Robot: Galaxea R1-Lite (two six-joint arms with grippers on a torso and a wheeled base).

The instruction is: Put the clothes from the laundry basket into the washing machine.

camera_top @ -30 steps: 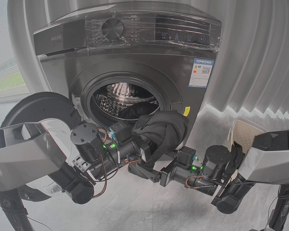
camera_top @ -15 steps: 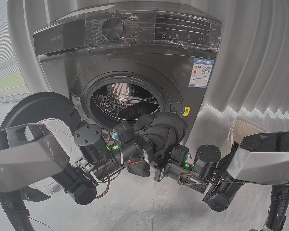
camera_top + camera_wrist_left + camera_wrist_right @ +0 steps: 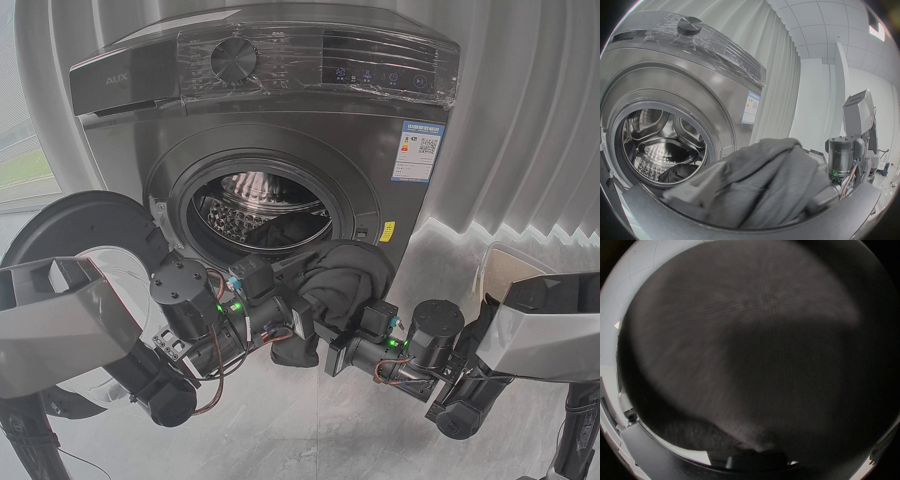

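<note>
A bunched dark garment (image 3: 347, 275) hangs in the air just in front of the lower right rim of the washing machine (image 3: 262, 125) opening. My left gripper (image 3: 307, 317) is opening at its left side, and my right gripper (image 3: 332, 357) is shut on it from below right; cloth covers both. A loose end of the garment droops between them. The left wrist view has the garment (image 3: 762, 184) draped close in front, with the drum (image 3: 662, 147) beyond. A second dark piece of clothing (image 3: 281, 232) lies inside the drum. Dark cloth (image 3: 756, 349) covers the right wrist view.
The round door (image 3: 81, 225) stands swung open at the left, close behind my left arm. A pale laundry basket (image 3: 506, 275) sits on the floor at the right, by the curtain. Bare grey floor lies below both arms.
My right arm swung left toward the left gripper, then eased back slightly. The garment bunched tighter and sank a little toward the opening's lower rim. The left arm shifted only slightly.
</note>
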